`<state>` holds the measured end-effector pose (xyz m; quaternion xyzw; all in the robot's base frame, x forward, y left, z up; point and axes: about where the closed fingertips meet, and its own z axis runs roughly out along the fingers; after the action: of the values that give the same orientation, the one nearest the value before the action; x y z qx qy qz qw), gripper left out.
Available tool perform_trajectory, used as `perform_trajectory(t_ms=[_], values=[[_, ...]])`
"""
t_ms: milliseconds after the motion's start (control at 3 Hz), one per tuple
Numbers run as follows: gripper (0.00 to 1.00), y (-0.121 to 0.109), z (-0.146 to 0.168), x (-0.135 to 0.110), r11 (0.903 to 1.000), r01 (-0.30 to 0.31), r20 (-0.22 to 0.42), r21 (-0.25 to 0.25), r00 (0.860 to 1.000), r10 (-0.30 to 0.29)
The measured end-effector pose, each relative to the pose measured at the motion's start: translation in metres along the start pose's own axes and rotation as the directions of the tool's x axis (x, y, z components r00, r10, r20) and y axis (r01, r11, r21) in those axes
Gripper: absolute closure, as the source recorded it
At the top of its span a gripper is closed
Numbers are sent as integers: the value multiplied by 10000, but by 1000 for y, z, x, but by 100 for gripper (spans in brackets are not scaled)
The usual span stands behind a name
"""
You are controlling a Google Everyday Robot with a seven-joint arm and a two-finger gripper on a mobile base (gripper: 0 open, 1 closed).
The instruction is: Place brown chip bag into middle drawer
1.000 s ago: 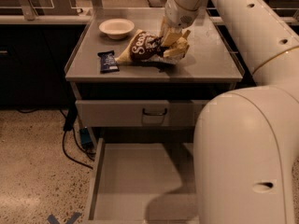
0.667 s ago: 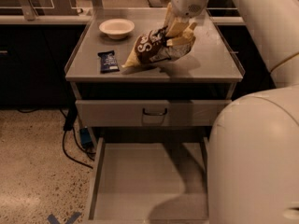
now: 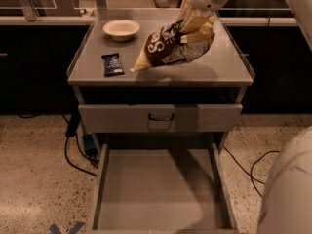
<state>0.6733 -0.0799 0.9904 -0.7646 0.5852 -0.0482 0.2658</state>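
The end effector (image 3: 197,27) hangs over the bench's (image 3: 219,67) right half, its cream fingers closed on the right end of the bag (image 3: 163,48). The bag tilts down-left, and whether its tip touches the top is unclear. The arm above is cut off. Below, the drawer (image 3: 156,189) stands open, its front edge cropped.

I see dim warm overhead light, gripper (image 3: 197,29) above cabinet top (image 3: 222,68) clamping brown chip bag (image 3: 165,48), soft shadow beneath, middle drawer (image 3: 141,194) floor part-shaded.
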Motion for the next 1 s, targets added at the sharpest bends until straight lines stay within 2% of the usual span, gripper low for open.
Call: perform_trajectory(t_ms=[333, 1000], values=[[100, 25, -19, -11, 10000, -34, -51, 63, 10000, 34], [100, 92, -42, -36, 9995, -285, -318, -121, 9991, 281]])
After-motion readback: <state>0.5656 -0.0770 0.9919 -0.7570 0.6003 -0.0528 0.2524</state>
